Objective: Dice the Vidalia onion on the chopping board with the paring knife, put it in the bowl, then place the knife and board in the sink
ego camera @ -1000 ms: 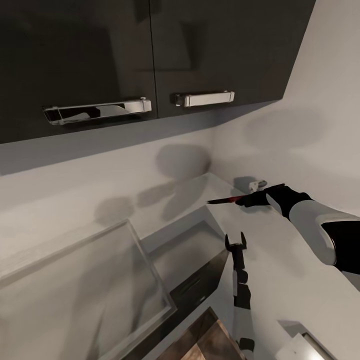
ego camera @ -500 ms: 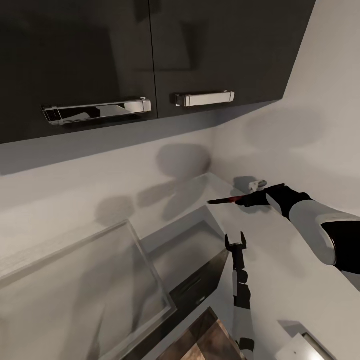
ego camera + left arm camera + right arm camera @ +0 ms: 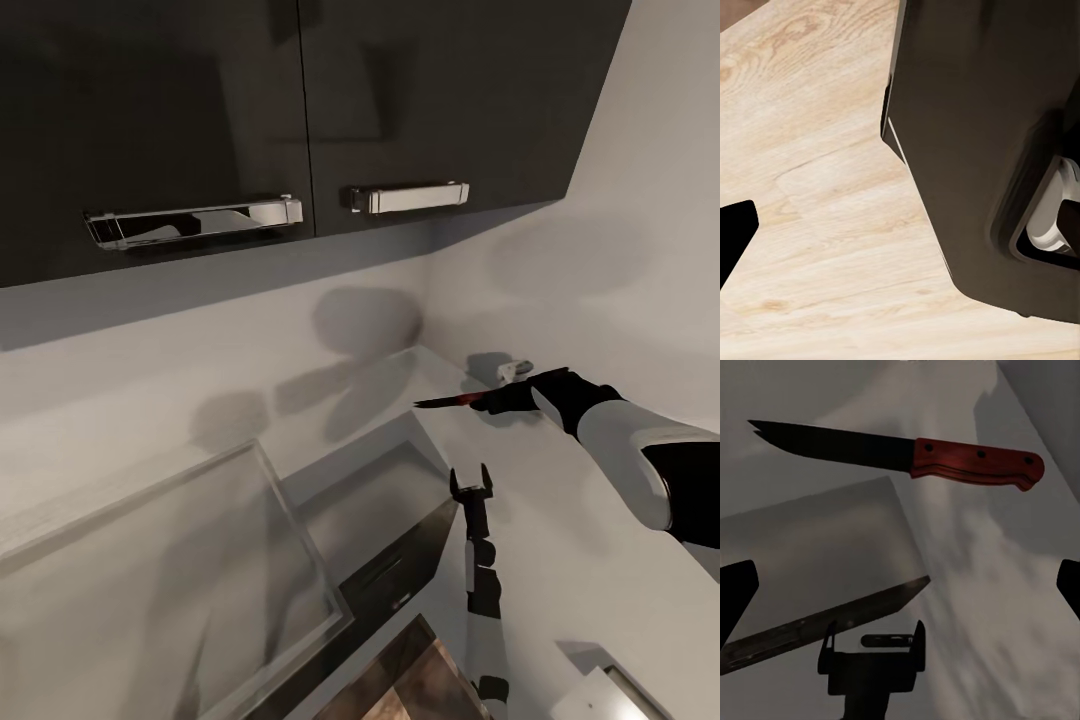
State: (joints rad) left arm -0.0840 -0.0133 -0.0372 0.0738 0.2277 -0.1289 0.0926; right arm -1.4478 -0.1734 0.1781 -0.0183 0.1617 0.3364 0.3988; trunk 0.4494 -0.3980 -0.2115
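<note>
Knife-to-sink placement looks the step in hand; the slim red-handled, dark-bladed paring knife (image 3: 452, 402) hangs over the smooth grey surface (image 3: 560, 540), just beyond the grey steel sink (image 3: 375, 500); the right tool (image 3: 901, 585) stands wide, its fingers clear of the knife; the left tool (image 3: 471, 485) stands wide and empty nearby; next the knife needs to end up inside the basin; nothing has shifted since the earlier frames.

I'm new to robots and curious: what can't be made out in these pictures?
Head view: white object, cut off by the bottom edge.
Head view: small pale thing behind the right gripper, too small.
Right wrist view: whether the knife rests on anything.
</note>
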